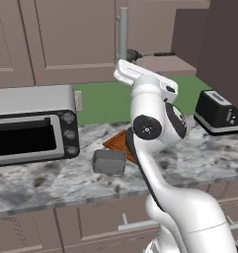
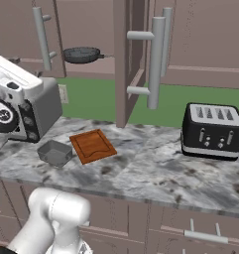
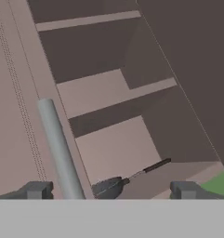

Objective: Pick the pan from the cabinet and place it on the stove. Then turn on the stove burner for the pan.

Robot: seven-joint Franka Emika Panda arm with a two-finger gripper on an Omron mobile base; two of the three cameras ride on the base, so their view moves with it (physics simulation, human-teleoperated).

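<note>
The round shallow dark grey frying pan point(image 2: 82, 54) sits on the lowest shelf of the open mauve-brown wall cabinet point(image 2: 122, 59). It looks rigid and fairly heavy (off-balance held by the handle), so grip the rim. The pincer point(image 3: 111, 189) is spread wide, empty.

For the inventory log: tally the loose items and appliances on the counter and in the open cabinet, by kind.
Frying pan, on the open cabinet's bottom shelf: 1
Toaster oven: 1
Black toaster: 1
Grey rectangular tin: 1
Wooden board: 1
Total: 5
</note>
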